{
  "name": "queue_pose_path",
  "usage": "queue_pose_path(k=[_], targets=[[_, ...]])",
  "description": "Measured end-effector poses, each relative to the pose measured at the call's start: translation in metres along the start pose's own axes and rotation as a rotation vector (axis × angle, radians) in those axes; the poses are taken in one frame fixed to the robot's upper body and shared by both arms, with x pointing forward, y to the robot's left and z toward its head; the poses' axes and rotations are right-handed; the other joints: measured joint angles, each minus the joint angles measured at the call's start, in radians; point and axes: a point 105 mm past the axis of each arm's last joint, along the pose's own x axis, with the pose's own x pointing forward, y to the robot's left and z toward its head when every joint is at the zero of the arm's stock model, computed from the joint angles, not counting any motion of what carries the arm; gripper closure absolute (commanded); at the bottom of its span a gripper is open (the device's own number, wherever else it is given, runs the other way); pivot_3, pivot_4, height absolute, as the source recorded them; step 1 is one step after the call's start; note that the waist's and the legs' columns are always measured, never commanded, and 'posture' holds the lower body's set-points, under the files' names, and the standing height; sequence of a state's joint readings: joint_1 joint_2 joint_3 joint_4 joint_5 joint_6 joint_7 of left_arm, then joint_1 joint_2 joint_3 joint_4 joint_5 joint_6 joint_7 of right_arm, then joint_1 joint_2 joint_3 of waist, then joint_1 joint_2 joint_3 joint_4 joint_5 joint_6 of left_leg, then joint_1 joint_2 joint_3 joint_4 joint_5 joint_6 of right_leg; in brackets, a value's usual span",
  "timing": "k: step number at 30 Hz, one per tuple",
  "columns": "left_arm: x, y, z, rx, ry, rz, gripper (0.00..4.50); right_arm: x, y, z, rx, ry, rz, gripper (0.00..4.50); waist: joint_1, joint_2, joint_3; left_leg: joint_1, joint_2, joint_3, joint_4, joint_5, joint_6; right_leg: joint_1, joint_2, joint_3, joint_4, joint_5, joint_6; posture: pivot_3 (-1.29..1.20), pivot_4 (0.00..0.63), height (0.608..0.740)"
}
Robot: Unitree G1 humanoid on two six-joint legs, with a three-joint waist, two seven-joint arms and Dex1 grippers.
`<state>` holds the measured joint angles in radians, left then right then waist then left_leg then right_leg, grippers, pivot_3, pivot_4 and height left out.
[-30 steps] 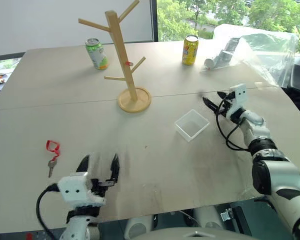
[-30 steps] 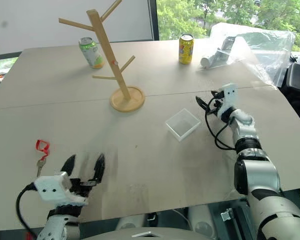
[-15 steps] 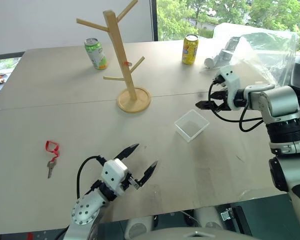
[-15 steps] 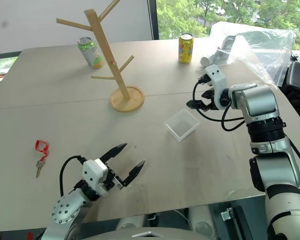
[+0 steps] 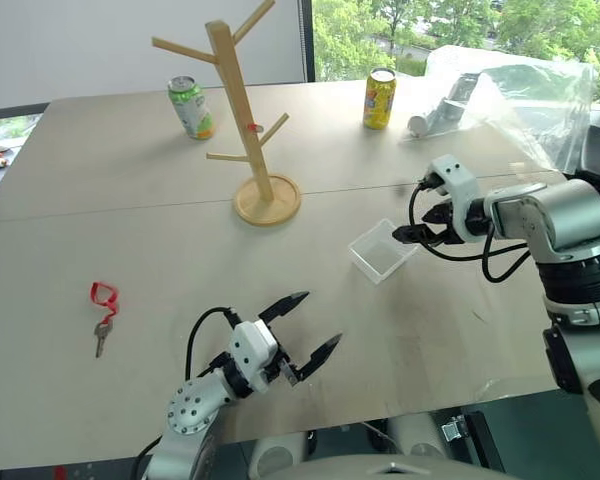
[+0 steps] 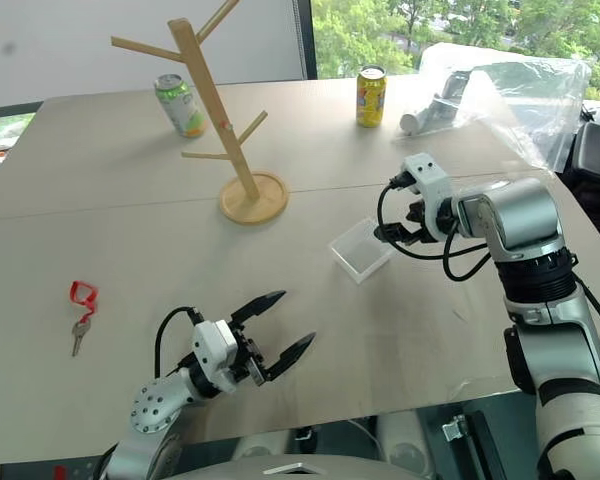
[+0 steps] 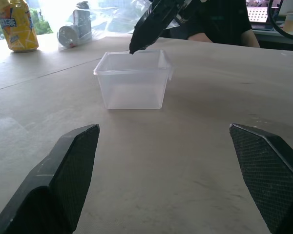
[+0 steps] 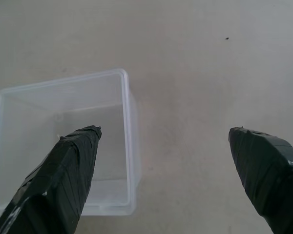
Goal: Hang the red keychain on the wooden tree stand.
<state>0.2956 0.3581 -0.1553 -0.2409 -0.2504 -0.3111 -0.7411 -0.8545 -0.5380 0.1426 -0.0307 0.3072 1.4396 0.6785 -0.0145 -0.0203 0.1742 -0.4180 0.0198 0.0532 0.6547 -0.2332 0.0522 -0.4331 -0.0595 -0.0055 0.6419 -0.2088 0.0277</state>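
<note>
The red keychain (image 5: 104, 297) lies flat on the table at the left, its silver key (image 5: 100, 336) pointing toward the near edge. The wooden tree stand (image 5: 242, 110) rises upright on its round base (image 5: 268, 200) at the middle back. My left gripper (image 5: 318, 318) hovers low over the near table edge, open and empty, well to the right of the keychain and pointing away from it. My right gripper (image 5: 408, 228) tilts down over the far right corner of a clear plastic box (image 5: 383, 250), open, with one finger (image 8: 73, 165) above the box and nothing held.
A green can (image 5: 191, 107) stands behind the tree stand on its left, a yellow can (image 5: 380, 98) at the back right. A crumpled clear plastic bag (image 5: 510, 90) with a roll inside fills the far right corner. A seated person (image 7: 219, 22) is beyond the table.
My left gripper has swung right, away from the keychain, and now points toward the plastic box. My right gripper has drawn back, moved left and tipped downward over the box. Both stay open.
</note>
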Motion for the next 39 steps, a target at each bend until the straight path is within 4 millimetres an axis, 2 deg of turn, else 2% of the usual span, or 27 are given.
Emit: queue_pose_path(k=[8, 9, 10, 13, 14, 18, 19, 27, 30, 33, 35, 38, 39], targets=[[0.005, 0.001, 0.008, 0.013, -0.001, 0.029, 0.07, 0.021, 0.015, -0.005, -0.015, 0.021, 0.04, 0.0, 0.0, 0.0, 0.0, 0.0, 0.0, 0.0, 0.0, 0.0, 0.0, 0.0, 0.004, 0.001, 0.0, 0.0, 0.001, 0.0, 0.15, 0.74], [0.005, 0.002, 0.009, 0.015, 0.0, 0.037, 0.0, 0.024, 0.015, -0.006, -0.014, 0.024, 0.043, 0.51, 0.0, 0.0, 0.0, 0.0, 0.001, 0.0, 0.0, 0.0, 0.0, 0.0, 0.004, 0.0, 0.0, 0.0, 0.0, 0.0, 0.15, 0.74], [0.005, 0.002, 0.009, 0.013, 0.003, 0.041, 0.0, 0.025, 0.015, -0.008, -0.013, 0.029, 0.044, 0.66, 0.0, 0.0, 0.0, 0.0, 0.0, 0.0, 0.0, 0.0, 0.0, 0.0, 0.004, 0.0, 0.0, 0.0, 0.001, 0.0, 0.15, 0.74], [0.004, 0.002, 0.01, 0.011, 0.005, 0.055, 0.0, 0.03, 0.016, -0.012, -0.015, 0.044, 0.047, 2.0, 0.0, 0.0, 0.0, 0.0, 0.001, 0.0, 0.0, 0.0, 0.0, 0.0, 0.004, 0.001, 0.0, 0.0, 0.001, 0.0, 0.15, 0.74], [0.004, 0.002, 0.011, 0.011, 0.005, 0.058, 0.0, 0.031, 0.016, -0.013, -0.012, 0.048, 0.048, 2.32, 0.0, 0.0, 0.0, 0.0, 0.001, 0.0, 0.0, 0.0, 0.0, 0.0, 0.004, 0.001, 0.0, 0.0, 0.001, 0.0, 0.15, 0.74], [0.002, 0.002, 0.009, 0.009, 0.019, 0.074, 0.0, 0.033, 0.015, -0.014, -0.005, 0.053, 0.051, 4.28, 0.0, 0.0, 0.0, 0.0, 0.001, 0.0, 0.0, 0.0, 0.0, 0.0, 0.004, 0.0, 0.0, 0.0, 0.0, 0.0, 0.15, 0.74], [0.001, 0.002, 0.008, 0.006, 0.023, 0.078, 0.0, 0.033, 0.014, -0.015, -0.003, 0.053, 0.05, 4.48, 0.0, 0.0, 0.0, 0.0, 0.001, 0.0, 0.0, 0.0, 0.0, 0.0, 0.004, 0.0, 0.0, 0.0, 0.0, 0.0, 0.15, 0.74], [0.0, 0.003, 0.006, 0.013, 0.02, 0.085, 0.0, 0.033, 0.011, -0.013, 0.003, 0.035, 0.04, 4.48, 0.0, 0.0, 0.0, 0.0, 0.001, 0.0, 0.0, 0.0, 0.0, 0.0, 0.005, 0.0, 0.0, 0.0, 0.0, 0.0, 0.15, 0.74], [-0.002, 0.005, 0.003, 0.014, 0.024, 0.09, 0.0, 0.03, -0.001, -0.007, 0.044, 0.006, 0.007, 4.48, 0.001, 0.0, 0.0, 0.0, 0.001, 0.0, 0.0, 0.0, 0.0, 0.0, 0.004, 0.001, 0.0, 0.0, 0.0, 0.0, 0.15, 0.74], [-0.001, 0.005, 0.003, 0.019, 0.017, 0.092, 0.0, 0.019, -0.027, 0.007, 0.103, -0.067, -0.065, 4.48, 0.001, 0.0, 0.0, 0.0, 0.001, 0.0, 0.0, 0.0, 0.0, 0.0, 0.004, 0.001, 0.0, 0.0, 0.0, 0.0, 0.15, 0.74], [0.001, 0.007, 0.005, 0.025, 0.005, 0.094, 0.0, 0.006, -0.058, 0.013, 0.18, -0.104, -0.161, 4.48, 0.005, 0.0, 0.0, 0.0, 0.001, 0.001, 0.0, 0.0, 0.0, 0.0, 0.004, 0.001, 0.0, 0.0, 0.0, 0.0, 0.15, 0.74], [0.002, 0.009, 0.005, 0.028, 0.003, 0.097, 0.0, -0.036, -0.121, 0.016, 0.342, -0.194, -0.357, 4.48, 0.009, 0.0, 0.0, 0.0, 0.0, 0.001, 0.0, 0.0, 0.0, 0.001, 0.004, 0.001, -0.001, 0.0, 0.0, 0.0, 0.15, 0.74], [0.002, 0.01, 0.004, 0.028, 0.004, 0.098, 0.0, -0.046, -0.135, 0.014, 0.378, -0.213, -0.402, 4.48, 0.007, 0.0, 0.0, 0.0, 0.0, 0.002, -0.001, 0.0, 0.0, 0.0, 0.004, 0.002, -0.001, 0.0, 0.0, 0.0, 0.15, 0.74]])
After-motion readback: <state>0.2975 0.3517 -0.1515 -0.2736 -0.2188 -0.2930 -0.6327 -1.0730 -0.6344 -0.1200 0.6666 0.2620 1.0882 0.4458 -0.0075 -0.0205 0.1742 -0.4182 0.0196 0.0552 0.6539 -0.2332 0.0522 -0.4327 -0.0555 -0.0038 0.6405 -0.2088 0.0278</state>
